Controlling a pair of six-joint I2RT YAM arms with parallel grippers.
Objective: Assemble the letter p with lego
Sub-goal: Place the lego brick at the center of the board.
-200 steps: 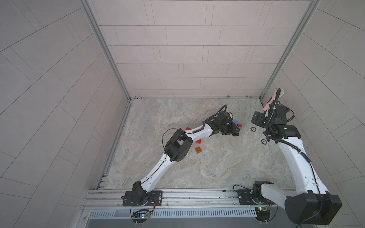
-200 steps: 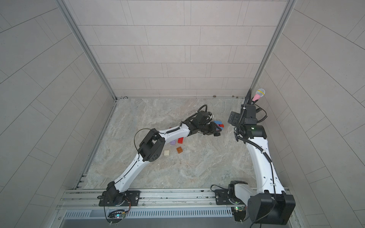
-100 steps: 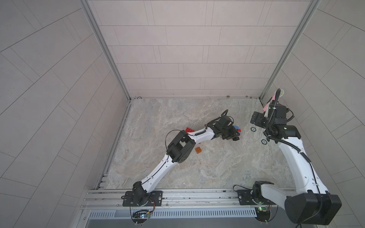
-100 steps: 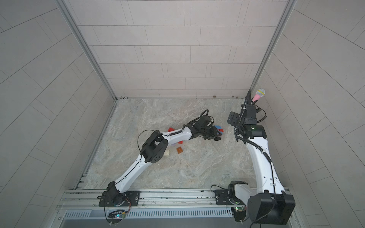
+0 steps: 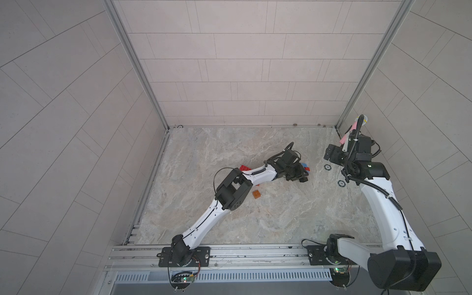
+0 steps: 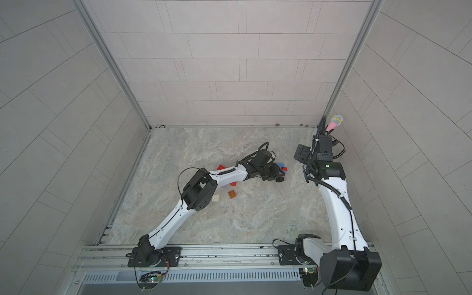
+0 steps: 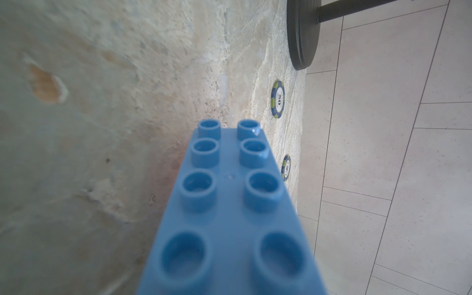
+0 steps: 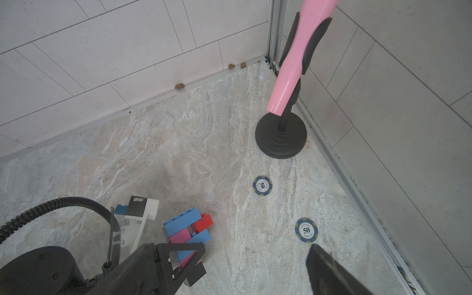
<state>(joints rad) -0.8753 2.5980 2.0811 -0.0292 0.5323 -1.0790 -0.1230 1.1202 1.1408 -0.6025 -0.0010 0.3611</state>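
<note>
the left gripper [image 5: 297,173] has dropped nearer and slightly right, over the lego stack [image 8: 187,229] right of centre. a blue brick [image 7: 229,204] runs straight out from its wrist and hides the jaws, so i cannot tell if they grip; probably it steadies the stack for pressing. the right gripper [image 5: 332,154] waits far right, jaws wide and empty, likely to keep clear.

Both top views looked steeply down from above the rail [image 5: 255,251] — near-identical. The left wrist camera hugged a blue brick [image 7: 229,217]; both wrist cameras caught the poker chips [image 8: 262,185].
</note>
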